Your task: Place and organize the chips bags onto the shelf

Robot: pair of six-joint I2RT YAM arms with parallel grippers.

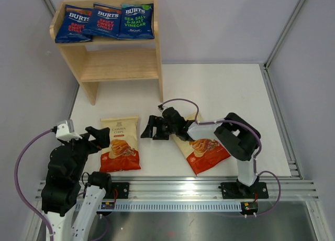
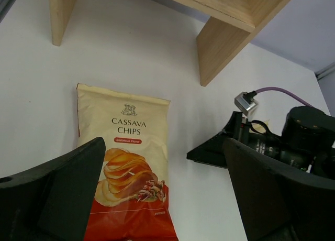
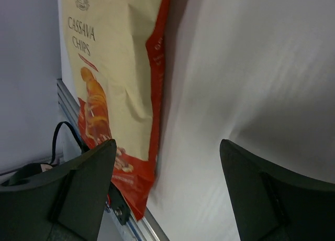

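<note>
- Left claw point(image 2: 165, 146) gapes wide and empty, just beside one cream bag point(image 1: 120, 144).
- Right claw point(image 3: 167, 144) is equally wide, holding nothing, near the same cream bag.
- Three blue bags point(image 1: 108, 21) lie atop the shelf point(image 1: 118, 65).
- Both cream bags are unshelved on the bench point(image 1: 220, 94); probably past halfway.

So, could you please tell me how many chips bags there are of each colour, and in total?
Blue bags, on top of the shelf: 3
Cream bags, on the table: 2
Total: 5
</note>
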